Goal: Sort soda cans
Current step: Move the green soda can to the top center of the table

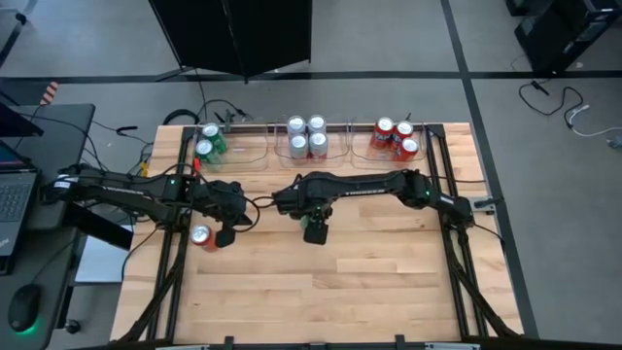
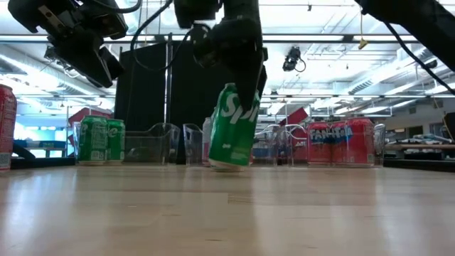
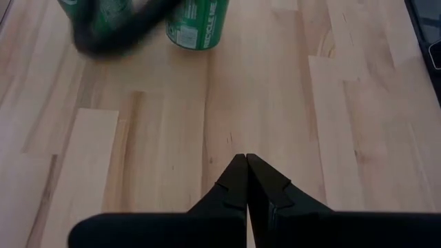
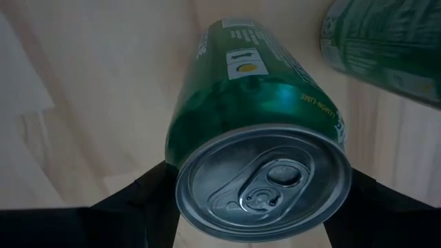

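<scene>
Now green can (image 4: 255,117) between right hand (image 4: 258,200) fingers.

Wooden table (image 1: 369,282) with three clear trays (image 1: 313,146), lone red can (image 1: 202,236).

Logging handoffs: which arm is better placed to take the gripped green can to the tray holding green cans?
Left. The right gripper clamps the green can, tilted over the table. The left gripper is shut, empty, near a red can.

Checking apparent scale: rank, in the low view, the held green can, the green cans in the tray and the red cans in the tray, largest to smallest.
1. The held green can, in the right hand: largest, though nearest the camera.
2. The red cans and the green cans in their trays: look alike, unranked.
</scene>
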